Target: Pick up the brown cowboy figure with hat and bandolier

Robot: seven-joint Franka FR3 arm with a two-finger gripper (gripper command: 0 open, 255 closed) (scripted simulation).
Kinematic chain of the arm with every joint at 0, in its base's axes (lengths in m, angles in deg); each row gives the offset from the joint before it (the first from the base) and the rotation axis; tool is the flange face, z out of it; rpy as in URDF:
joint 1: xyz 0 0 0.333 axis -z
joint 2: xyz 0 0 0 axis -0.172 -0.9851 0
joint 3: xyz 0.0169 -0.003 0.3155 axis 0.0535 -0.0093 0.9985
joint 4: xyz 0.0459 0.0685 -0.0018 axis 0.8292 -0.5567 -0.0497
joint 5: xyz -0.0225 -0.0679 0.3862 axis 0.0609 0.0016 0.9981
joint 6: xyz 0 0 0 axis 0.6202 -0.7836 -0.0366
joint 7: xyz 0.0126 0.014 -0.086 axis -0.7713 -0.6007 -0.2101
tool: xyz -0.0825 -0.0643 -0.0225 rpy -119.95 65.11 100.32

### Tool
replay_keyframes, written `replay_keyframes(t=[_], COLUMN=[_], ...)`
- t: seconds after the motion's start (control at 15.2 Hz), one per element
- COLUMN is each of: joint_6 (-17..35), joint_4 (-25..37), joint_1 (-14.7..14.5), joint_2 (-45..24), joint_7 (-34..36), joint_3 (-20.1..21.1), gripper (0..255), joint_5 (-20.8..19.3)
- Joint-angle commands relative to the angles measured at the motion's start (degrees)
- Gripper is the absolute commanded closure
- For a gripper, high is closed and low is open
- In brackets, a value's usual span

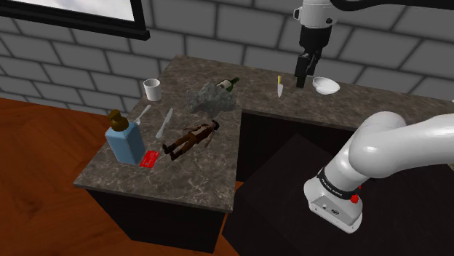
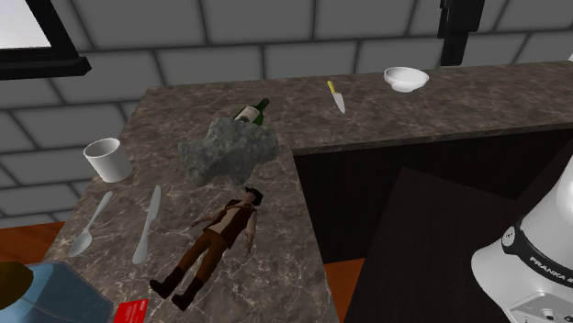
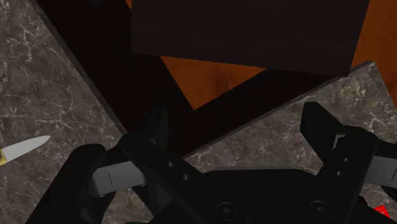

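The gripper's (image 3: 203,149) two black fingers (image 3: 86,175) are seen closest in the wrist view, standing well apart with nothing between them, so the hand is open and empty. Beyond them a dark marbled countertop (image 3: 38,83), a strip of orange-brown floor and the blade of a yellow-handled knife (image 3: 22,149) can be made out.

In the shoulder view the gripper (image 1: 304,71) is held above the countertop (image 1: 204,174), far to that view's right of a grey rock-like lump (image 1: 211,97), over the stretch between the yellow-handled knife (image 1: 279,87) and a white bowl (image 1: 325,86).

The brown cowboy figure (image 1: 190,138) is laid flat on the countertop on the camera side of the lump. Its hatted head is turned toward the lump and lies close to it, and its boots are pointed away from it. In the second exterior view the brown cowboy figure (image 2: 216,239) is found directly below the grey rock-like lump (image 2: 225,151).

A dark wine bottle (image 1: 227,84) is laid on its side just behind the lump. To the shoulder view's left of the lump a white cup (image 1: 152,89) is set upright. A spoon (image 1: 142,115) and a table knife (image 1: 165,124) are laid below and to the left of the lump. Farther from the lump in the same direction a blue bottle (image 1: 125,140) with a brown stopper is stood, with a small red card (image 1: 150,159) beside it.
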Motion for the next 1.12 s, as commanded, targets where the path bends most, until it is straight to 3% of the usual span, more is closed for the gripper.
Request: replay_keyframes(t=[0.0,1.06], joint_6=[0.0,25.6], joint_4=[0.0,6.5], joint_1=[0.0,-6.5], joint_2=[0.0,-32.2], joint_7=[0.0,-21.7], joint_3=[0.0,-1.3], gripper=[0,0], joint_5=[0.0,-6.4])
